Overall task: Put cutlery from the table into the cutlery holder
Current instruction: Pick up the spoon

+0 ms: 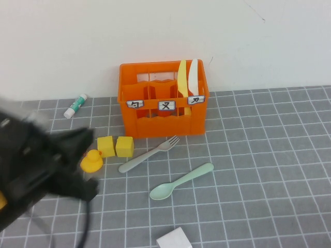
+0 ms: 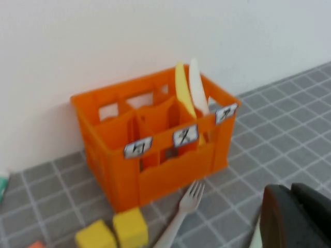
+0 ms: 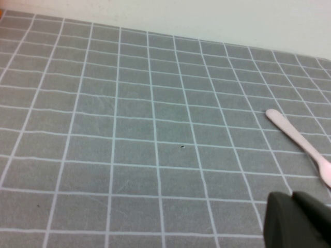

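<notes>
High view showed the cutlery holder (image 1: 164, 101) standing at the table's (image 1: 269, 170) far edge against the wall, with the yellow knife (image 1: 182, 79) and white knife (image 1: 193, 77) upright together in its right-hand compartment. The grey-green fork (image 1: 149, 154) lay on the table just in front of the holder, tines near its base. The mint-green spoon (image 1: 182, 181) lay nearer the front edge, close to the fork but apart from it. Two yellow cubes (image 1: 115, 146) and a rubber duck (image 1: 91, 161) sat beside the fork's handle end.

The left gripper (image 1: 77, 147) hovered over the table's left side, near the duck, clenched and carrying nothing. The right gripper (image 3: 297, 222) was absent from the high view; its wrist camera placed it low over bare table beside a pale utensil handle (image 3: 300, 144), clenched and empty.

Three pieces remained to be stowed, in my judgement. The fork appeared the nearer target for the left gripper. Good practice would be to open the jaws, come down across the handle's middle clear of the cubes, lift and turn the fork upright, then lower it into a vacant compartment.
</notes>
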Motion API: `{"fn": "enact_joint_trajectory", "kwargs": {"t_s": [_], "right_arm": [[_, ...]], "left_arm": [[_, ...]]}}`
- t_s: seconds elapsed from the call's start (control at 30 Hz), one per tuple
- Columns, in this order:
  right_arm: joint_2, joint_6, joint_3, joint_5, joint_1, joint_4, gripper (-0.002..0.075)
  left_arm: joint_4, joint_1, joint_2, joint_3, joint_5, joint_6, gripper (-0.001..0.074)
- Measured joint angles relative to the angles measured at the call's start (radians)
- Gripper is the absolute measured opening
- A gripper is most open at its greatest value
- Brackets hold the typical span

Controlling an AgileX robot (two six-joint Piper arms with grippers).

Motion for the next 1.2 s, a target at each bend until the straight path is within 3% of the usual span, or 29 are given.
{"fn": "enact_joint_trajectory", "kwargs": {"t_s": [0.1,0.3,0.73,1.2], "right_arm": [[0.000,0.000,0.000,0.000,0.000,0.000,-0.0003],[0.000,0.000,0.000,0.000,-0.002,0.000,-0.0003],[0.000,0.000,0.000,0.000,-0.002,-0.002,-0.0003],[0.000,0.000,0.000,0.000,-0.002,-0.005,-0.0003]], "left_arm": [[-0.004,0.048,-0.113,0.051,0.091,0.000,0.0000],[0.023,0.156,-0.302,0.180,0.115,0.000,0.0000],[0.028,0.531,-0.829,0.483,0.167,0.000,0.0000],[-0.042,0.564,-0.912,0.582,0.342,-0.007,-0.0001]]}}
